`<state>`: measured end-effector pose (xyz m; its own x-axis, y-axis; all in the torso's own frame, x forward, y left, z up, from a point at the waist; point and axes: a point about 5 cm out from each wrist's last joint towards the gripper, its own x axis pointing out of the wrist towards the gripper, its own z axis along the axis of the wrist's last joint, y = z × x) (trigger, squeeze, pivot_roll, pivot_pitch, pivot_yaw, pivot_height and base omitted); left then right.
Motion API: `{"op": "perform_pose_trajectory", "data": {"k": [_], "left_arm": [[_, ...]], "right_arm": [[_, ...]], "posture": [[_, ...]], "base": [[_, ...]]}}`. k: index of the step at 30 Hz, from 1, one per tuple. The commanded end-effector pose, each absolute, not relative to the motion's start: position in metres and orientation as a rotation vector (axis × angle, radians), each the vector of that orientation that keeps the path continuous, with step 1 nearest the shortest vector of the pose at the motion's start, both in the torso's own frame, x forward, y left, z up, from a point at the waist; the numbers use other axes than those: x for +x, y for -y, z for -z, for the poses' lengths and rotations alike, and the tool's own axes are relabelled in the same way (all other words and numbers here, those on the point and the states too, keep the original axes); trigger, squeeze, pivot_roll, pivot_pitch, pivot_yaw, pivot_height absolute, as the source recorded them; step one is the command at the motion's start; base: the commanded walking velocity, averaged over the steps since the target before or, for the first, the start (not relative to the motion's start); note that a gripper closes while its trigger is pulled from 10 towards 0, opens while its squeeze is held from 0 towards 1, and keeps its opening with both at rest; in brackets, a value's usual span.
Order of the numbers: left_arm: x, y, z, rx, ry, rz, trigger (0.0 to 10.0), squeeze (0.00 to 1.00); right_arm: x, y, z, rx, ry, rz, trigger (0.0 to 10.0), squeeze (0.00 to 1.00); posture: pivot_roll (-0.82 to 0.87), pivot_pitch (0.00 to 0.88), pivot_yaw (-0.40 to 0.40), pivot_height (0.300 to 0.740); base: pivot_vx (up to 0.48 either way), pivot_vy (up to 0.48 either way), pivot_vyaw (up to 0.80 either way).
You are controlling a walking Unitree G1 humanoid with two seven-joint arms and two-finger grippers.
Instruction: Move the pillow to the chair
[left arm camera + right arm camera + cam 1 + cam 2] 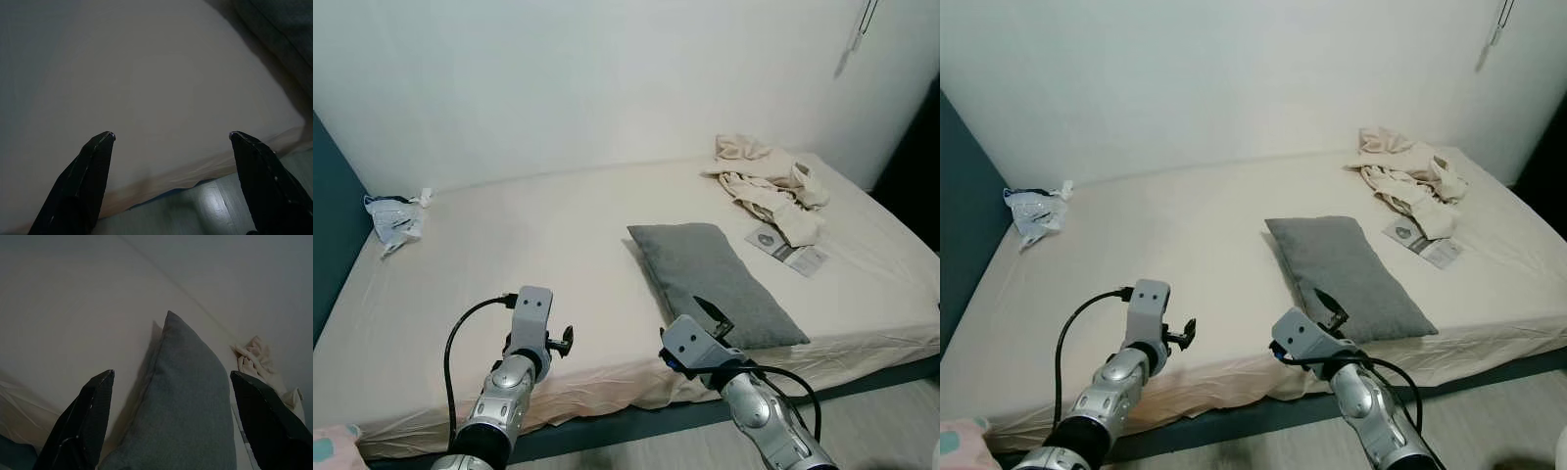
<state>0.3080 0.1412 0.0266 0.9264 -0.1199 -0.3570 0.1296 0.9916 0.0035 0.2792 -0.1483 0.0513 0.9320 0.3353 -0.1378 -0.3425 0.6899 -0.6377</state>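
A grey pillow (715, 279) lies flat on the cream bed (538, 245), right of centre near the front edge. My right gripper (171, 374) is open, held over the bed's front edge just short of the pillow's (186, 401) near end. My left gripper (171, 137) is open too, hovering above bare sheet (146, 88) at the bed's front left, with one pillow corner (286, 24) off to its side. Both silver arms, left (514, 377) and right (744, 392), reach in from below.
Crumpled beige clothes (769, 181) and a small printed packet (786, 248) lie at the bed's far right. A plastic bag (394, 217) sits at the far left by a dark teal wall (328, 225). Grey floor (871, 421) runs along the bed's front.
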Motion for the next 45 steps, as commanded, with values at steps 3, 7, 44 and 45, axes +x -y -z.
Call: {"op": "perform_pose_trajectory", "data": {"k": [3, 7, 44, 45], "left_arm": [[0.3061, -0.1420, -0.0228, 0.021, -0.388, 0.123, 10.0, 0.00], [0.3059, -0.1425, -0.0228, 0.022, -0.389, 0.122, 10.0, 0.00], [0.3064, -0.1440, -0.0244, 0.029, -0.372, 0.111, 10.0, 0.00], [0.3067, -0.1437, -0.0248, 0.028, -0.371, 0.111, 10.0, 0.00]], "right_arm": [[0.2779, 0.1453, -0.0516, -0.709, -0.003, -0.390, 10.0, 0.00], [0.2781, 0.1453, -0.0514, -0.709, -0.004, -0.389, 10.0, 0.00], [0.2759, 0.1473, -0.0479, -0.722, -0.001, -0.393, 10.0, 0.00], [0.2759, 0.1483, -0.0479, -0.718, -0.002, -0.391, 10.0, 0.00]], "posture": [[-0.09, 0.069, 0.038, 0.740], [-0.09, 0.068, 0.036, 0.740], [-0.07, 0.032, -0.001, 0.740], [-0.07, 0.032, -0.004, 0.740]], "base": [[0.000, 0.000, 0.00], [0.000, 0.000, 0.00], [0.000, 0.000, 0.00], [0.000, 0.000, 0.00]]}}
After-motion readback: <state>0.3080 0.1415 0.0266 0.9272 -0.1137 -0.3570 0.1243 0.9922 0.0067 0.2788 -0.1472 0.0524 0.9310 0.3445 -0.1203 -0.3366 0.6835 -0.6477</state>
